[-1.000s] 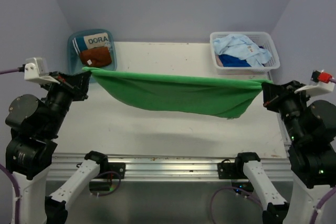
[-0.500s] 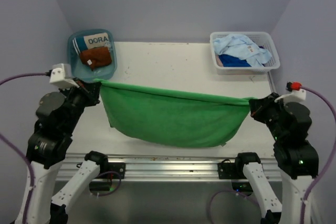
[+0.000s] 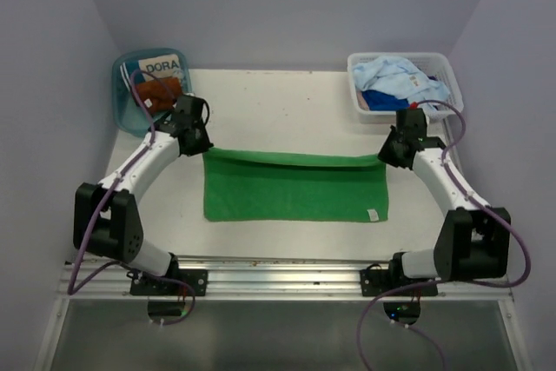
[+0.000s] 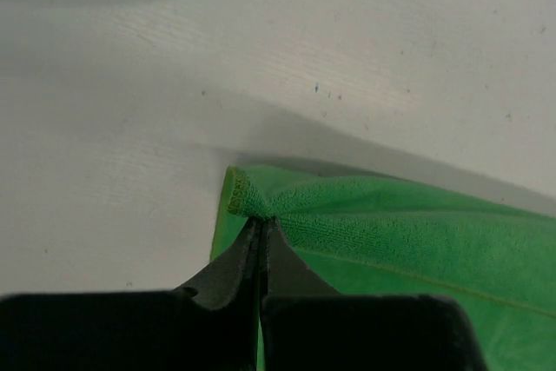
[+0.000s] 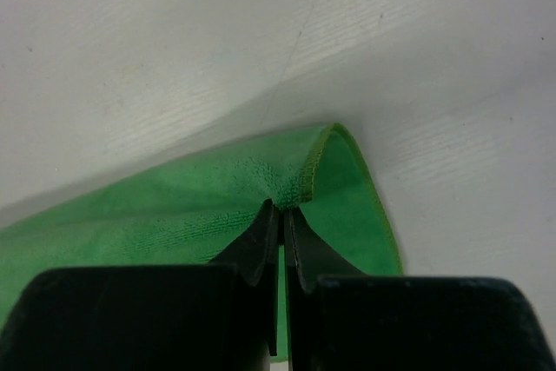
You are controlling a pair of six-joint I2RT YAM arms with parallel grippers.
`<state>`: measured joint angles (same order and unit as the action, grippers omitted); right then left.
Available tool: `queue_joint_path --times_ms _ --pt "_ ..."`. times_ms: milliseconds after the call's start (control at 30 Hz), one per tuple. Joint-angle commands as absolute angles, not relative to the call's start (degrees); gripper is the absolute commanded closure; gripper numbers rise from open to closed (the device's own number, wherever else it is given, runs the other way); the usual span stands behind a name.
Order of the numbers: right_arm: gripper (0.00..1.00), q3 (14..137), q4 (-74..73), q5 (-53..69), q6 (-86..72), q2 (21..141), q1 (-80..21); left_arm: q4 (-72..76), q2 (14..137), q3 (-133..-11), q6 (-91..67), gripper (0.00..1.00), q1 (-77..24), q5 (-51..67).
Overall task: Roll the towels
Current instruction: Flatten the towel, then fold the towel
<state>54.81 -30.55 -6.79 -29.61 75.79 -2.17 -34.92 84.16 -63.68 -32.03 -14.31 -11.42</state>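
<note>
Both arms have swung forward and down since the frame half a second back: the green towel (image 3: 295,188), then hanging stretched in the air between them, now lies partly on the worktop (image 3: 287,106). It forms a rectangle with its far edge held up, long side running left to right, around the middle of the surface. A small white tag (image 3: 372,214) shows at its near right corner. Near edge lies flat; far edge runs slightly bowed between its two corners. Far left corner of the worktop: a teal tub (image 3: 122,102) holding the white-and-teal DORA item (image 3: 162,67) and a rust-brown towel (image 3: 159,90). The left wrist and its cable cross in front of the tub in the top view and hide part of that towel. Far right corner: a white basket (image 3: 358,67) with a light blue towel (image 3: 395,76) heaped over a dark blue towel (image 3: 382,99); the right wrist sits just in front of its near side. Tub and basket both stand apart from the green towel. Left gripper (image 3: 205,149) is clamped on the far left corner. Right gripper (image 3: 383,158) is clamped on the far right corner. Each wrist view shows the fingers pressed together with a pucker of green cloth pinched at their tips, the corner lifted off the surface.
</note>
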Motion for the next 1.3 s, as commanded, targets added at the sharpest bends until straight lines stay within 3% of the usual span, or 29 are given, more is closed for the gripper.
queue_joint_path --times_ms 0,233,567,800,1267 --pt "1.00 60.2 -23.3 -8.8 -29.8 79.8 -1.9 -29.8 87.1 -69.5 -33.0 1.00 -10.0 -9.0" --pt "1.00 62.8 -27.1 -7.7 -28.8 81.3 -1.9 -32.9 87.7 -70.7 -31.6 1.00 -6.9 -4.6" --pt "1.00 44.6 -35.5 -3.4 -33.7 64.4 -1.9 -37.3 75.2 -52.7 -30.6 1.00 -7.0 2.7" --pt "1.00 38.6 -43.1 -4.5 -38.6 53.0 -1.9 -38.9 68.6 -43.3 -34.8 1.00 -7.0 5.5" --pt "1.00 32.6 -44.6 -3.5 -40.2 49.8 -1.9 -38.4 68.1 -39.1 -37.0 1.00 -7.0 3.4"
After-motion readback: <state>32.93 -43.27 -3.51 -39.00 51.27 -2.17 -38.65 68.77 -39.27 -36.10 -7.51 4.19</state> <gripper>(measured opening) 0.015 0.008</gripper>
